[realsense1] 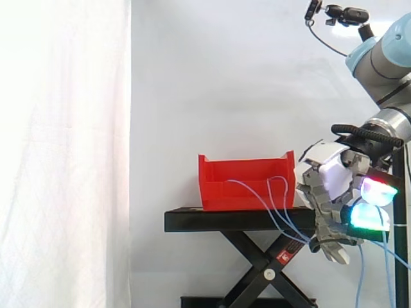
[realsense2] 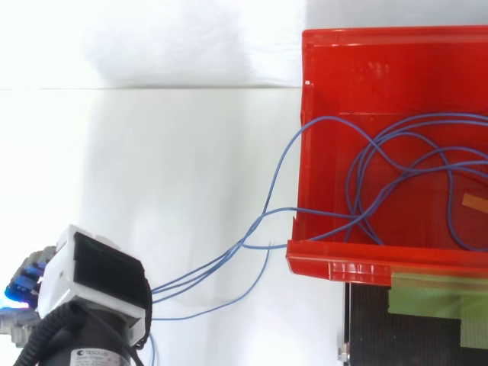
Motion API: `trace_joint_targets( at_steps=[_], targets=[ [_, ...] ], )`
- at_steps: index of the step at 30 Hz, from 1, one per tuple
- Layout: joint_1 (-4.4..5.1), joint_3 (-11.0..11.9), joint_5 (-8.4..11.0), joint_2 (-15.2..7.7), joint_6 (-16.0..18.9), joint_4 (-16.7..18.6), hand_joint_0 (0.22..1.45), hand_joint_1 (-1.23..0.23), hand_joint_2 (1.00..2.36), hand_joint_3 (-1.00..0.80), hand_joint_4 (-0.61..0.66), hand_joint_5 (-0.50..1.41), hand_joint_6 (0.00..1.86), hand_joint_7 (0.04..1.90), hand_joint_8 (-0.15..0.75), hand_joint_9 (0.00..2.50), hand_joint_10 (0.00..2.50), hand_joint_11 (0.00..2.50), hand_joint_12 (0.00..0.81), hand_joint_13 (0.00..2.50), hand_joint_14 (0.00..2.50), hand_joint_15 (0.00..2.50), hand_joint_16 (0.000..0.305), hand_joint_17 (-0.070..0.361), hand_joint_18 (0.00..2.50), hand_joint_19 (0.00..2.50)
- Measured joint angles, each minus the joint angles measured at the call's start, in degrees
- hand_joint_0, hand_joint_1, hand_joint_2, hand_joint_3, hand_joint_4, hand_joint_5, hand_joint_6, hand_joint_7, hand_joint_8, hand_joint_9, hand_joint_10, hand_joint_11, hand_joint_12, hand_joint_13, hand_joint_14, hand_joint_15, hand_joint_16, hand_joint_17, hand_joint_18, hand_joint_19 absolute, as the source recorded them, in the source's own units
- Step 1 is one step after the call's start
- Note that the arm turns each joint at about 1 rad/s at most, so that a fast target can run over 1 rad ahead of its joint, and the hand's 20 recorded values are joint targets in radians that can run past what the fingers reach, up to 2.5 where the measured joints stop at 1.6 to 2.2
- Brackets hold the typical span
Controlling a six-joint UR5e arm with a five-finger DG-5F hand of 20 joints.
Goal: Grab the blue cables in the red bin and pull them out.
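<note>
A red plastic open-fronted bin [realsense1: 221,192] sits on the flat top of a black scissor-lift stand [realsense1: 225,220], with a white curtain [realsense1: 64,154] hanging behind and to the left. In the side view the grey and pale blue robot arm [realsense1: 385,58] comes in from the upper right and bends down to a white and grey robot hand [realsense1: 329,186], which hangs just past the right end of the stand's top, at about the level of the bin and a little below it. The hand's fingers are curled downwards and closed around a bunch of thin blue cables [realsense2: 213,259]. Its thick fingertip pads [realsense1: 376,190] glow magenta and green on the side away from the bin. The cables are partly out of the bin. Seen from above, several wide loops lie crossed over one another on the bin's red floor, while a few strands pass over the bin's left wall and its low front lip, draw together into a loose bundle, and run across the white surface to the hand at the lower left. From the side, the same strands arch over the bin's edge, slope down to the curled fingers, and loose lengths dangle below the hand. A strip of green tape [realsense2: 435,297] lies on the stand beside the bin's front lip.
</note>
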Motion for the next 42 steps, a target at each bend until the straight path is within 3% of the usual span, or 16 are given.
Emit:
trace_joint_targets(
  at_steps=[4, 14, 17, 19, 24, 33, 37, 42],
  targets=[
    [0.00, 0.0, -0.08, 0.0, 3.7, -0.1, 0.88, -0.93, 1.00, -1.00, -0.01, 1.06, 0.41, 0.92, 0.220, 1.09, 0.03, 0.81, 0.301, 0.83, 0.02, 0.50, 0.042, 0.094, 0.62, 0.48],
    [0.49, 0.0, 1.31, 0.0, 17.7, 0.6, 0.88, -0.92, 1.00, -1.00, -0.01, 1.05, 0.42, 0.91, 0.221, 1.08, 0.03, 0.81, 0.301, 0.83, 0.02, 0.50, 0.042, 0.094, 0.62, 0.48],
    [0.75, 0.0, 3.44, 0.0, 22.3, 1.9, 0.88, -0.92, 1.00, -1.00, 0.00, 1.05, 0.42, 0.91, 0.221, 1.08, 0.03, 0.81, 0.300, 0.83, 0.02, 0.50, 0.042, 0.094, 0.62, 0.49],
    [0.98, 0.0, 6.11, 0.0, 25.5, 3.5, 0.88, -0.92, 1.00, -1.00, 0.00, 1.05, 0.42, 0.91, 0.220, 1.08, 0.03, 0.80, 0.302, 0.83, 0.02, 0.51, 0.042, 0.094, 0.62, 0.48],
    [1.41, 0.0, 11.32, 0.0, 29.7, 7.0, 0.88, -0.92, 1.00, -1.00, -0.01, 1.05, 0.42, 0.91, 0.222, 1.08, 0.03, 0.80, 0.301, 0.83, 0.02, 0.51, 0.042, 0.094, 0.62, 0.48],
    [2.62, -0.6, 21.95, 0.0, 31.4, 17.6, 0.88, -0.92, 1.00, -1.00, -0.01, 1.05, 0.41, 0.91, 0.217, 1.08, 0.03, 0.80, 0.301, 0.83, 0.02, 0.51, 0.042, 0.094, 0.62, 0.48],
    [3.03, -1.9, 24.41, 0.0, 31.8, 21.1, 0.88, -0.92, 1.00, -1.00, -0.01, 1.05, 0.41, 0.91, 0.222, 1.08, 0.03, 0.81, 0.300, 0.83, 0.02, 0.50, 0.042, 0.094, 0.62, 0.48],
    [3.41, -3.4, 25.19, -0.1, 32.5, 24.1, 0.88, -0.92, 1.00, -1.00, -0.01, 1.05, 0.41, 0.91, 0.217, 1.09, 0.03, 0.81, 0.302, 0.83, 0.02, 0.50, 0.042, 0.094, 0.62, 0.48]
  ],
)
